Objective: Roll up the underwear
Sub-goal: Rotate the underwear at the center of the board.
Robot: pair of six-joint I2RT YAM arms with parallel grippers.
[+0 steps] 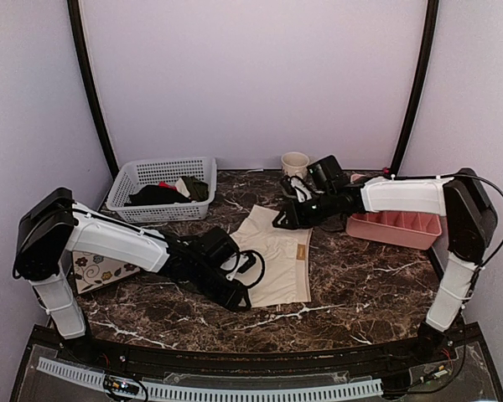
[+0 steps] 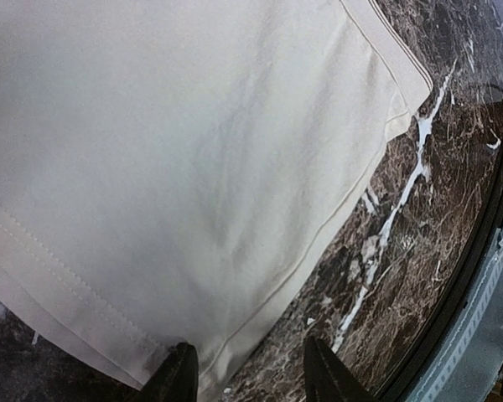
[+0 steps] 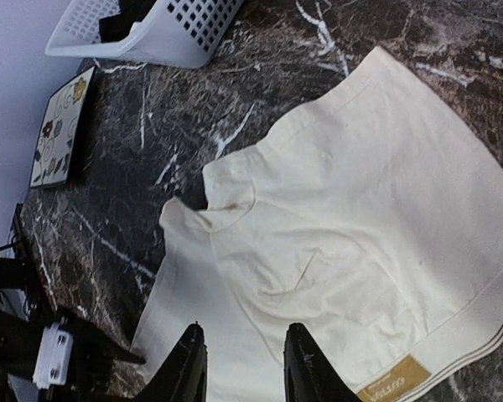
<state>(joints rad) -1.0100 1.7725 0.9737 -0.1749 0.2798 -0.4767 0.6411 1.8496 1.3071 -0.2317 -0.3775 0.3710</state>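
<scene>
The cream-beige underwear (image 1: 272, 255) lies spread flat on the dark marble table, with a tan label at its waistband. My left gripper (image 1: 237, 295) is open at the garment's near left corner; in the left wrist view (image 2: 245, 373) one finger rests over the cloth's hem and the other over bare marble. My right gripper (image 1: 283, 221) is open above the garment's far edge; in the right wrist view (image 3: 239, 364) both fingers hover over the cloth (image 3: 344, 243), holding nothing.
A white basket (image 1: 163, 188) with dark garments stands at the back left. A floral tile (image 1: 101, 270) lies at the left under my left arm. A cream mug (image 1: 295, 163) and a pink divided tray (image 1: 394, 228) stand at the back right.
</scene>
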